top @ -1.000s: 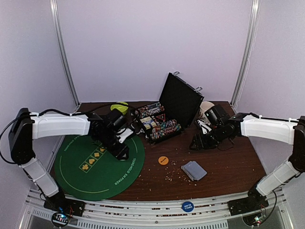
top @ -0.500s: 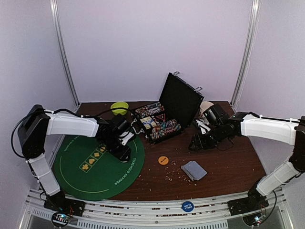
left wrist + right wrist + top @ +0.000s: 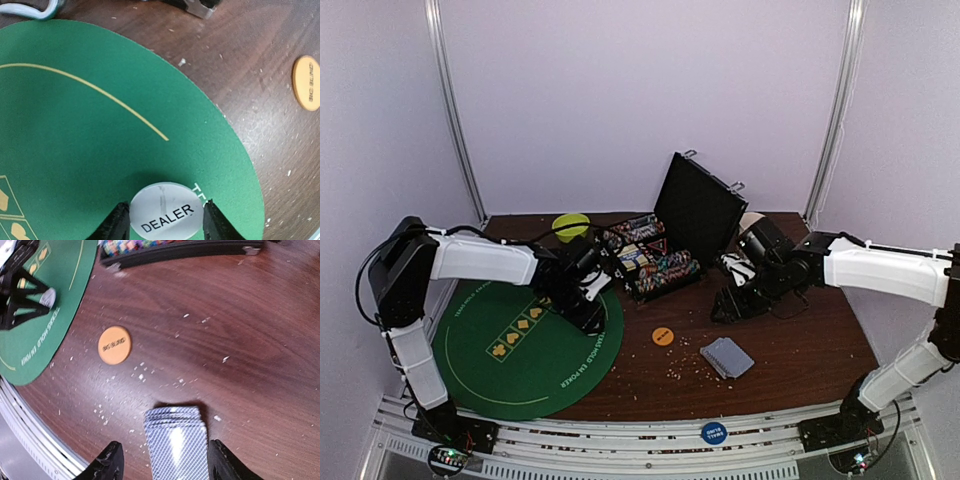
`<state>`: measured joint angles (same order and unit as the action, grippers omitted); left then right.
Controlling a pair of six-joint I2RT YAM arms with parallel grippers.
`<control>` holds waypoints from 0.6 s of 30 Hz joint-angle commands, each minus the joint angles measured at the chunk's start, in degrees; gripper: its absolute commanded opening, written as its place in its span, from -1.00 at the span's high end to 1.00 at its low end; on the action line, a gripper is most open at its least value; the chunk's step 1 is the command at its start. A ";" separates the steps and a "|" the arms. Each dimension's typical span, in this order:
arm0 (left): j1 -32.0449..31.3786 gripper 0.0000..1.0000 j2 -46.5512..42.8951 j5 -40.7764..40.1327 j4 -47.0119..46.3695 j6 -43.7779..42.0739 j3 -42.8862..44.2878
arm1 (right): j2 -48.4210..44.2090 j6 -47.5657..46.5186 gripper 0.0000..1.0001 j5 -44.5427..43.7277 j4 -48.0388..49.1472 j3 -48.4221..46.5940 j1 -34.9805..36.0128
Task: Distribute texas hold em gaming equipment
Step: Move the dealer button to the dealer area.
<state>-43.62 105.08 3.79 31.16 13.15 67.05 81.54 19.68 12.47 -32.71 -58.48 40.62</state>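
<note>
Shifted rightward and angled down, left tool (image 3: 166, 222) clamps dealer disc (image 3: 167, 207); right tool (image 3: 162, 462) apart.

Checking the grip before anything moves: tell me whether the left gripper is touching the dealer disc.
Touching. The left wrist view shows the left gripper with both fingertips pressed against opposite edges of the dealer disc, with no gap on either side.

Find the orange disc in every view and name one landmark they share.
Top external: orange disc on bare wood, centre, right of the green mat.
Left wrist: disc at right edge, off the mat.
Right wrist: disc left of centre, beside the mat.
Shared landmark: the mat's edge.
</note>
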 commanded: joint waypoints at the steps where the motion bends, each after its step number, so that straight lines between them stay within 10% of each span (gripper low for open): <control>1: -0.38 -0.26 0.18 0.20 -1.32 -0.64 -0.76 | -1.42 2.36 -0.26 -6.08 -7.08 -1.60 7.22; 6: -0.77 -0.78 -6.01 -1.53 -2.13 -0.29 -0.92 | -1.93 14.16 -0.99 -11.59 -10.79 0.14 19.09; 18: -1.03 -0.88 -15.44 -2.12 -2.14 -1.40 -2.73 | 2.66 42.30 -1.00 -12.39 -5.85 6.03 41.65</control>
<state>-44.34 91.77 2.31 30.79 12.93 65.84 82.30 51.33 1.89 -39.92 -54.70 78.22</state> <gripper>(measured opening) 0.937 1.000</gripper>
